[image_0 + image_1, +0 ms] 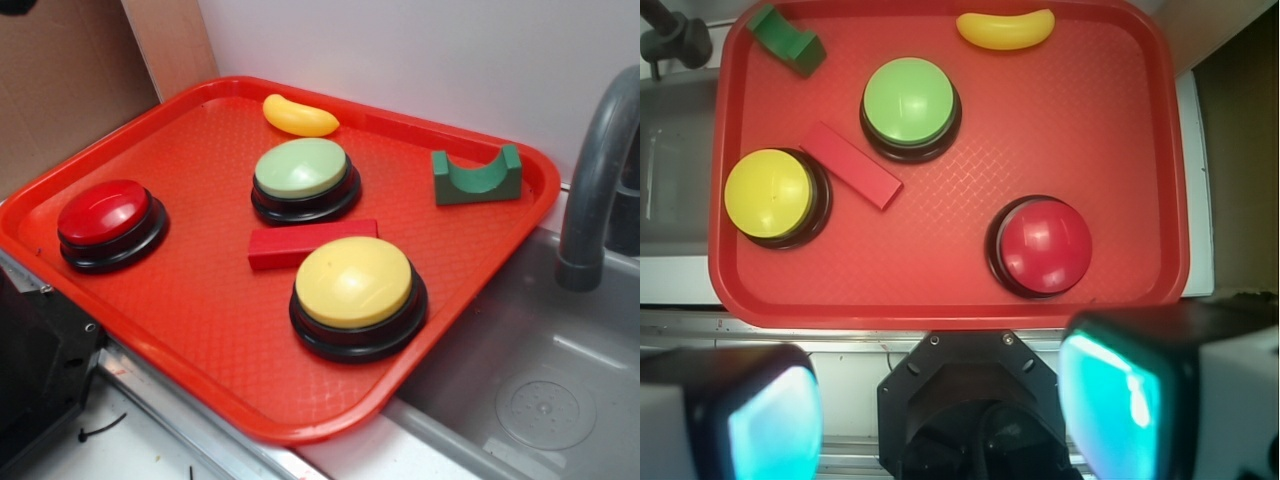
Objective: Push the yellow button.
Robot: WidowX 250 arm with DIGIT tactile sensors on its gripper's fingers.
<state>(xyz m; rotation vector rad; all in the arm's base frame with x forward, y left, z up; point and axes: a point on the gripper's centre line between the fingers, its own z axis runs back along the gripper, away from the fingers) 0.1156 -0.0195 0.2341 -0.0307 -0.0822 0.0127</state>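
The yellow button (353, 282) is a pale-yellow dome on a black round base at the near right of the red tray (200, 340). In the wrist view the yellow button (770, 193) sits at the left of the tray (1100, 120). My gripper (940, 392) hangs high above the robot's base, outside the tray's near edge and far from the button. Its teal-padded fingers (775, 425) stand wide apart with nothing between them. The gripper does not show in the exterior view.
On the tray are a pale-green button (301, 168), a red button (103, 212), a red block (313, 244), a yellow banana piece (298, 117) and a green arch block (477, 176). A grey sink (540, 390) with a faucet (595, 180) lies right of the tray. The black robot base (970, 400) is below.
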